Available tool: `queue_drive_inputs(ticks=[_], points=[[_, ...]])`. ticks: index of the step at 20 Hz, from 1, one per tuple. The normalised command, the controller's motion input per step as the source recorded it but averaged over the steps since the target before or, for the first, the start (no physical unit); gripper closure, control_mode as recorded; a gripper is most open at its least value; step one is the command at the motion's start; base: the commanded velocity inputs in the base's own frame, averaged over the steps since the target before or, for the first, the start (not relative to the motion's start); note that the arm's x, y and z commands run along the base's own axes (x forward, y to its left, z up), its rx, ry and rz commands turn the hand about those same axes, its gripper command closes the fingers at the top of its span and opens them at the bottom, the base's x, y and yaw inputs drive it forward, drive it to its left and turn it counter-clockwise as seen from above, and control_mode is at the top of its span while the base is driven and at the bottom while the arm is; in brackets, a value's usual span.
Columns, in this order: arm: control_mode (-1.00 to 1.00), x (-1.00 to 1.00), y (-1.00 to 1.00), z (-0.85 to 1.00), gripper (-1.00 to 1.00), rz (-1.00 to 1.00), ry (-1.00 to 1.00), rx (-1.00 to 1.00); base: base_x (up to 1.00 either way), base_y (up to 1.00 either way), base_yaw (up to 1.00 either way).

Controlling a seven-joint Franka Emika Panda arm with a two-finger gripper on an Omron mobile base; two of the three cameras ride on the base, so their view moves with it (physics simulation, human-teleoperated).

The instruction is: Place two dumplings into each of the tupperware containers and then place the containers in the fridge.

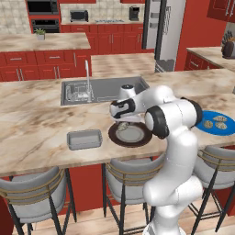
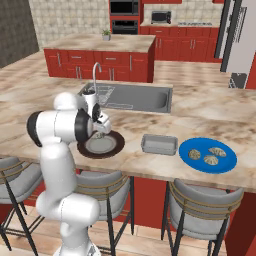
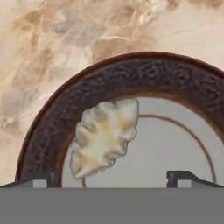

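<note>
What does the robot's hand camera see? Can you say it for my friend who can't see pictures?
One crinkly pale dumpling lies on a round dark-brown plate with a grey middle, on a marbled tan counter. The open gripper is just above it, one dark fingertip on each side.

Beyond my claw: marble counter (image 1: pixel 32 124), steel sink (image 1: pixel 103 89), red cabinets (image 1: pixel 46 62), grey stools (image 1: pixel 32 190) beneath, wood floor (image 1: pixel 92 222).
</note>
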Motion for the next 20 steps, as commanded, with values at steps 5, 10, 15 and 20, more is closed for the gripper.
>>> queue_drive_inputs(ticks=[5, 10, 15, 20], points=[[-1.0, 0.36, 0.01, -0.42, -1.0, 0.0, 0.0, 0.0, 0.0, 0.0, 0.0], [-1.0, 0.1, 0.0, -0.31, -1.0, 0.0, 0.0, 0.0, 0.0, 0.0, 0.0], [-1.0, 0.0, 0.0, -0.21, 1.0, 0.0, 0.0, 0.0, 0.0, 0.0, 0.0], [-1.0, 0.0, 0.0, 0.0, 1.0, 0.0, 0.0, 0.0, 0.0, 0.0, 0.0]])
